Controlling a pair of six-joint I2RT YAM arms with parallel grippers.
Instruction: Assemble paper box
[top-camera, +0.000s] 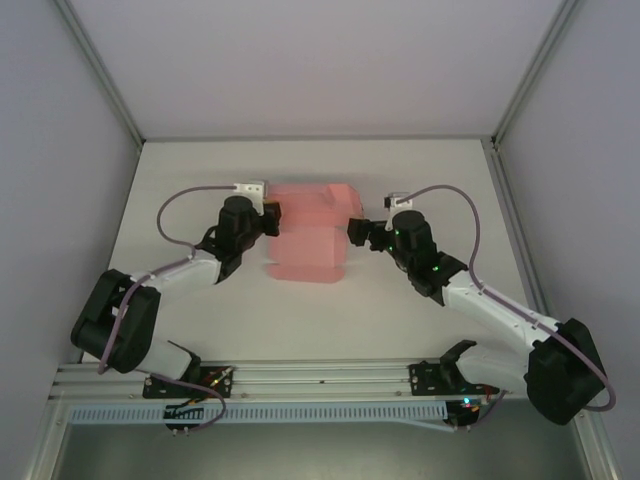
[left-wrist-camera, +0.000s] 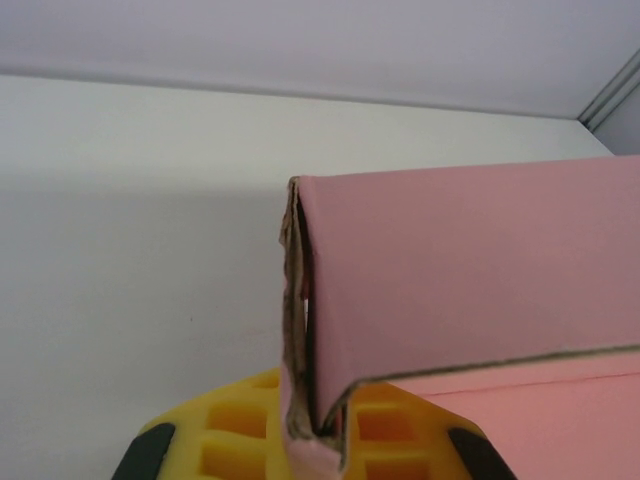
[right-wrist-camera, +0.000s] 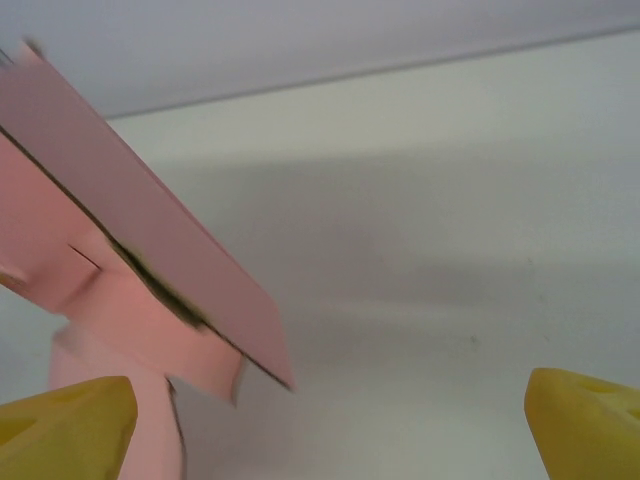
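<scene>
paper box (left-wrist-camera: 470, 290) cropped right | left pincer (left-wrist-camera: 315, 445) fingertips cropped below | right wrist view: paper box blurred

Left end effector (top-camera: 268, 216) is clamped tight, while right end effector (top-camera: 354, 232) has fingers spread wide.

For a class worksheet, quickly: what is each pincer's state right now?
Left pincer: closed on an edge of the box.
Right pincer: open, holding nothing.
</scene>
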